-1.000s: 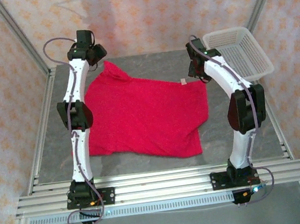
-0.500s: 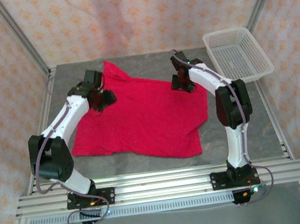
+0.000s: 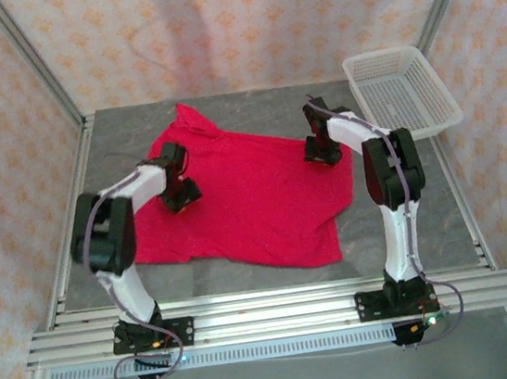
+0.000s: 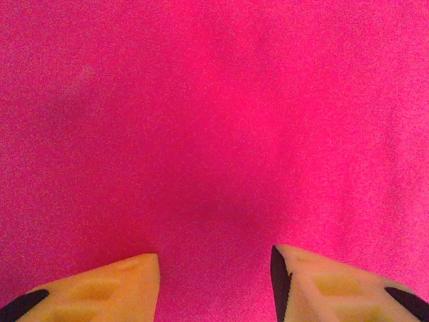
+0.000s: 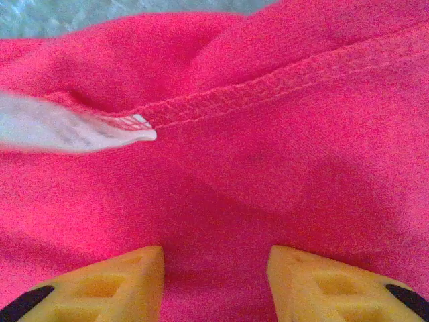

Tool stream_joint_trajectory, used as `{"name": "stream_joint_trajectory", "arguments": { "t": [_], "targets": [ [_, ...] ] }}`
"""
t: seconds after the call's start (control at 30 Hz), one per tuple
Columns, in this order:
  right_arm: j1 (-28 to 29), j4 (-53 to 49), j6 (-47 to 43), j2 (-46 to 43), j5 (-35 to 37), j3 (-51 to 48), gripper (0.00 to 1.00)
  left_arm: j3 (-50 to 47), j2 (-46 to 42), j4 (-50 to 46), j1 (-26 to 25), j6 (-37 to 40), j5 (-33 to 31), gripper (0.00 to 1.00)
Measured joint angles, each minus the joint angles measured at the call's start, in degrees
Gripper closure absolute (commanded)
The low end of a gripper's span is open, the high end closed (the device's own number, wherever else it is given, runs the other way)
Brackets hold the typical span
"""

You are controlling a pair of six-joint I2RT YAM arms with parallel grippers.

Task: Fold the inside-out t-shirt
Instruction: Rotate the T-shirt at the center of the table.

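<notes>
- Grey table [image 3: 252, 106] inside a wallpapered booth, with a white basket [image 3: 401, 91] at the upper right of the overhead frame.
- Left hand [image 3: 179, 188]: a second ago it was at the shirt's far left corner with the arm stretched out. Now the arm is folded back and the hand sits on the cloth left of centre. Its wrist view shows the hand [image 4: 214, 258] released, fingers apart over flat fabric with nothing pinched.
- Right hand [image 3: 323, 148]: it has likewise pulled in from the far edge, to the shirt's upper right. It too is released, its fingers [image 5: 100, 282] spread above the cloth just below a stitched seam [image 5: 281, 84] and a white tag [image 5: 74, 127].
- Both seem to be picking new grip points for a fold; no fold has been made yet.
- T-shirt [image 3: 246, 200]: bright red, spread nearly flat across the middle of the table. One sleeve points to the upper left and the lower right corner hangs toward the bottom of the frame.
</notes>
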Motion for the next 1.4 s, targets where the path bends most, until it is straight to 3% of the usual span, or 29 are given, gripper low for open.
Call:
{"name": "stream_joint_trajectory", "arguments": {
  "t": [0.13, 0.27, 0.37, 0.47, 0.63, 0.87, 0.97, 1.07, 1.17, 1.4],
  "targets": [
    [1.2, 3.9, 2.7, -10.2, 0.0, -15.6, 0.56, 20.3, 12.9, -1.9, -0.2, 0.0, -0.2, 0.53],
    [8.9, 5.3, 7.5, -20.4, 0.0, -28.7, 0.56, 40.9, 26.2, -4.8, -1.1, 0.9, 0.1, 0.53],
    [16.8, 5.4, 10.6, -24.0, -1.4, -32.6, 0.55, 54.1, 33.4, -8.6, -2.5, 2.9, 2.2, 0.51],
    [18.6, 4.6, 11.6, -26.0, -0.9, -32.5, 0.54, 60.7, 35.5, -12.0, -4.9, 5.6, 4.9, 0.50],
    [17.0, 3.5, 11.1, -24.7, 1.8, -25.2, 0.54, 54.2, 26.9, -14.6, -7.6, 8.4, 5.1, 0.49],
    [15.8, 4.6, 8.5, -11.5, 0.8, -11.3, 0.55, 25.6, -0.9, -11.1, -3.4, 8.5, 2.4, 0.52],
    [14.5, 4.6, 7.9, -5.6, -0.4, -7.5, 0.56, 14.0, -7.6, -7.2, -2.7, 6.9, 3.1, 0.52],
    [13.0, 3.6, 7.2, -3.1, -0.8, -4.4, 0.56, 6.4, -7.3, -4.2, -3.3, 5.8, 3.6, 0.53],
    [11.3, 3.7, 6.3, -2.1, -0.5, -2.9, 0.57, 5.6, -1.8, -3.7, -3.6, 5.9, 3.1, 0.54],
    [5.9, 2.6, 3.3, -2.4, 1.0, -3.2, 0.58, 16.6, 9.7, -4.0, -1.9, 7.8, -1.1, 0.56]
  ]
}}
